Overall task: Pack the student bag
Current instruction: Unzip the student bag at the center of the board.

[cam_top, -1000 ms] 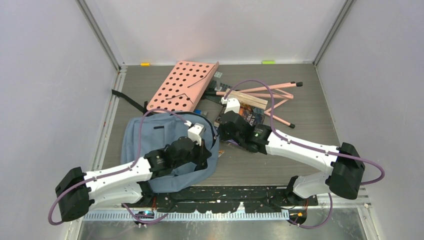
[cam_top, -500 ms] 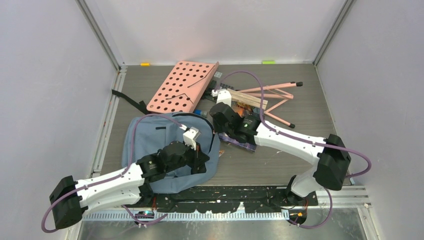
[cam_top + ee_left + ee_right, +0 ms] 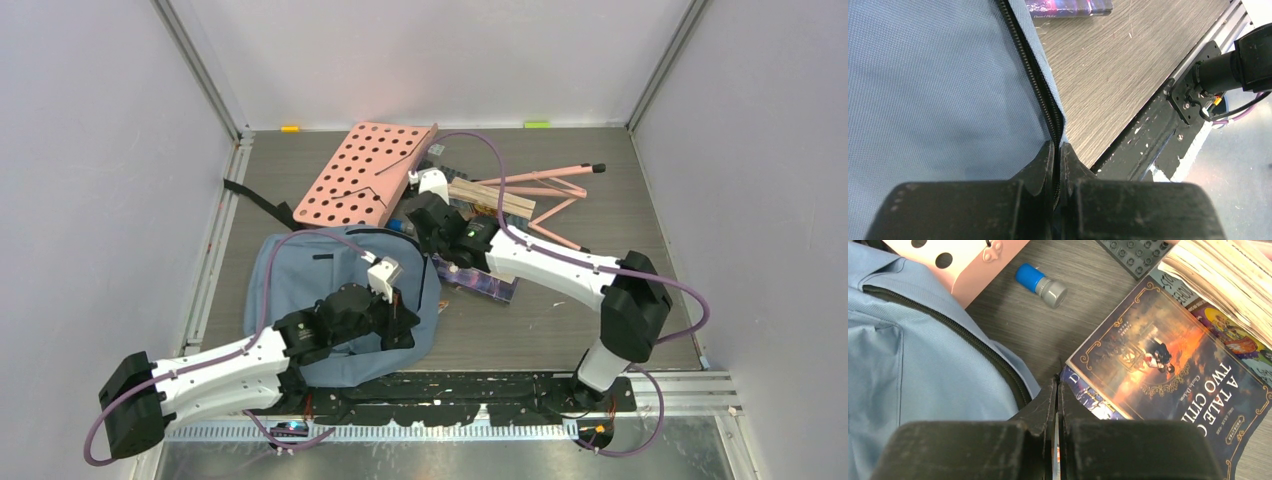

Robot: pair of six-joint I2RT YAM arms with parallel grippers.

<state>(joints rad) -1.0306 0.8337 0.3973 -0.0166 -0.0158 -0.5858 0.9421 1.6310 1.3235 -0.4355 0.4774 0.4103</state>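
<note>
We are viewing the student bag (image 3: 310, 275) lying on the table (image 3: 545, 335), near left. The left gripper (image 3: 1057, 150) is pressing its fingers together at the bag's zipper. The right gripper (image 3: 1056, 385) is hovering, fingers shut and empty, beside a book (image 3: 1168, 365).

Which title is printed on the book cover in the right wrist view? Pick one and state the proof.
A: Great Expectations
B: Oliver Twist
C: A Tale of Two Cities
C: the ornate cover of the book reads "A Tale" and "Two Citi", with the remaining letters hidden behind the right gripper.
</note>
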